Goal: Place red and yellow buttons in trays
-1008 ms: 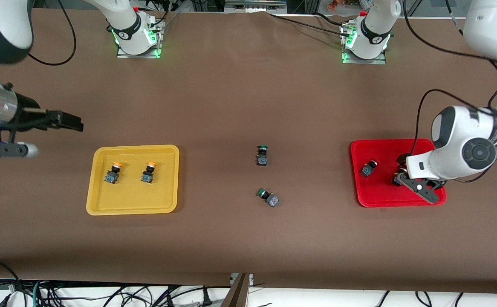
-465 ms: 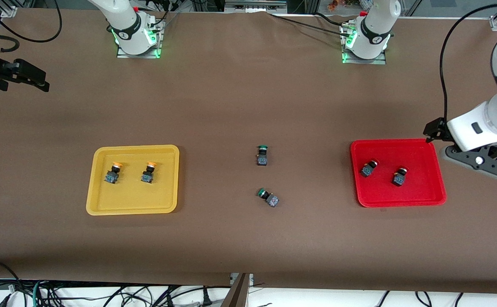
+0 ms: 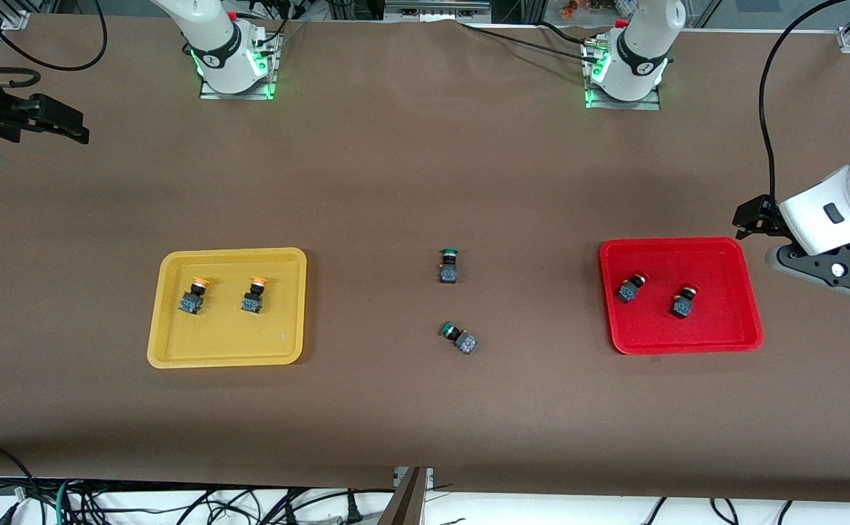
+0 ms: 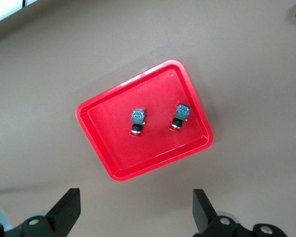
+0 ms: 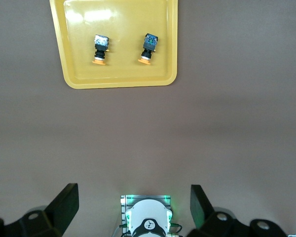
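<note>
The yellow tray (image 3: 228, 339) holds two yellow-capped buttons (image 3: 193, 295) (image 3: 254, 294). The red tray (image 3: 658, 328) holds two red-capped buttons (image 3: 630, 287) (image 3: 682, 302). My left gripper (image 3: 753, 219) is open and empty, high over the table beside the red tray, toward the left arm's end. Its wrist view (image 4: 135, 205) shows the red tray (image 4: 138, 158) with both red buttons (image 4: 137, 120) (image 4: 180, 115). My right gripper (image 3: 57, 122) is open and empty, high over the right arm's end of the table. Its wrist view (image 5: 133, 200) shows the yellow tray (image 5: 123, 74) and both yellow buttons (image 5: 101, 48) (image 5: 149, 47).
Two green-capped buttons lie on the brown table between the trays, one (image 3: 448, 266) farther from the front camera than the other (image 3: 458, 338). The arm bases (image 3: 232, 62) (image 3: 625, 69) stand at the table's back edge.
My left gripper has lifted out of the red tray, leaving a red button in it, and moved toward the left arm's end. My right gripper has risen and pulled back.
</note>
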Motion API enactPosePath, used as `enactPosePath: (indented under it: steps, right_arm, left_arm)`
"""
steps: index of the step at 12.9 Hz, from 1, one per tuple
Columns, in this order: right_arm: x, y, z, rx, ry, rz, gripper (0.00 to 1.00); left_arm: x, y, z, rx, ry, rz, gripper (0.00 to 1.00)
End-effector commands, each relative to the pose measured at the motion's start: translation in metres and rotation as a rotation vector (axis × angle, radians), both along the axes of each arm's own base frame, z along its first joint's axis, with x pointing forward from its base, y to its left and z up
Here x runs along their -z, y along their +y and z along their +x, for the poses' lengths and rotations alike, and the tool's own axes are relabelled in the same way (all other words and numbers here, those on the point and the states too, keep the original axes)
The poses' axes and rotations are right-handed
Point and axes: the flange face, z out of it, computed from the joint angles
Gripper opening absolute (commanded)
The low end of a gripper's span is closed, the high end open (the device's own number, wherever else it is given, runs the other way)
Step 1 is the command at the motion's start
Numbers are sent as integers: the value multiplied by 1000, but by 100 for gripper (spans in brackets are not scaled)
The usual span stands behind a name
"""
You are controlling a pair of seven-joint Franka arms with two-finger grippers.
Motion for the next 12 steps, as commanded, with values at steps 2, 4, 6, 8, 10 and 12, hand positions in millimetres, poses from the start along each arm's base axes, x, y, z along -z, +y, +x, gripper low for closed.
enactPosePath:
  steps: [2,4,6,8,10,12]
  right_arm:
    - [-3,0,10,-21,-16,-9,100]
    - [-3,2,11,-22,-18,-10,100]
    - [-2,4,12,-21,-18,-12,100]
    - [-2,4,12,-22,-15,-12,100]
    - [-2,4,11,-22,-14,-12,100]
    - [-2,4,12,-21,-15,-12,100]
  left_arm:
    - [-8,-4,-12,-222,18,15,100]
    - [-8,1,-40,-279,-65,3,100]
    - [2,21,-75,-328,-168,-96,100]
    - [11,25,-98,-338,-184,-100,100]
    - [16,27,-95,-340,-172,-97,100]
    - [18,27,-92,-334,-152,-93,100]
